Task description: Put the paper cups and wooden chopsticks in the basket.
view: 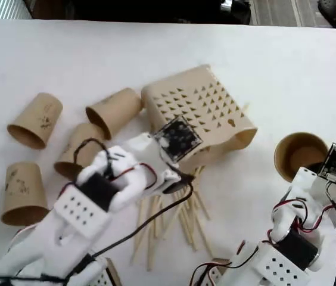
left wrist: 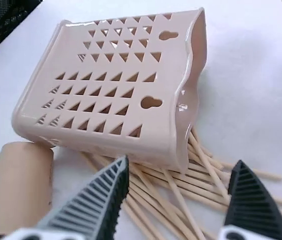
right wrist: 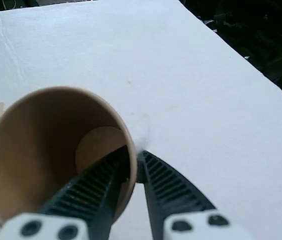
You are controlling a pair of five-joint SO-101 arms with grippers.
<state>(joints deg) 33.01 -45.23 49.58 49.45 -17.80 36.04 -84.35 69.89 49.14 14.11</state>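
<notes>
1. High view: bench [view: 287, 65] is very bright, its white top close to washed out. The room past its far edge drops to black.
2. Light is diffuse and from above. Shadows are soft and stay tight under the paper cups [view: 35, 119] near the bench's left edge.
3. Left wrist view: the basket [left wrist: 111, 90] is glossy, with small glints along its open rim. It throws a soft shadow onto the chopsticks [left wrist: 153, 182].
4. Right wrist view: the bench is evenly lit with no hotspots. Inside, the paper cup [right wrist: 46, 145] is shaded.
5. Same view: background past the bench's far edge is dark, so contrast is high.
</notes>
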